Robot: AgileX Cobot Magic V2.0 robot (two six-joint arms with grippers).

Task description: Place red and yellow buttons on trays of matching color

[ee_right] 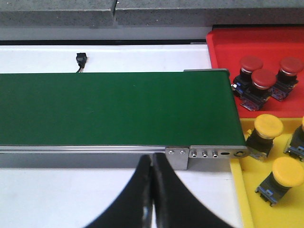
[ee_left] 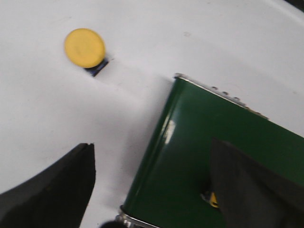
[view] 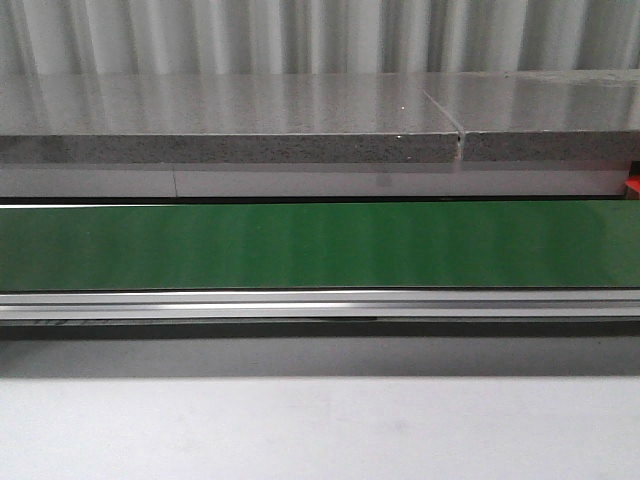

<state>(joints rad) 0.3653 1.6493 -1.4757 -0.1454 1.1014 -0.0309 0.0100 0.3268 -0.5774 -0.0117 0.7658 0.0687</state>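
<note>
A yellow button (ee_left: 84,46) lies on the white table beyond the end of the green belt (ee_left: 199,147) in the left wrist view. My left gripper (ee_left: 152,147) hangs open above that belt end, nothing between its fingers (ee_left: 52,190). A small yellow bit (ee_left: 213,200) peeks out beside the other finger. In the right wrist view the red tray (ee_right: 223,40) holds three red buttons (ee_right: 262,79). The yellow tray (ee_right: 247,190) holds yellow buttons (ee_right: 267,126). My right gripper (ee_right: 151,160) is shut and empty, just in front of the belt's metal rail.
The green conveyor belt (view: 320,245) runs across the front view, with a grey stone ledge (view: 230,125) behind it and a sliver of red (view: 631,188) at the right edge. A small black part (ee_right: 81,59) lies on the white table behind the belt.
</note>
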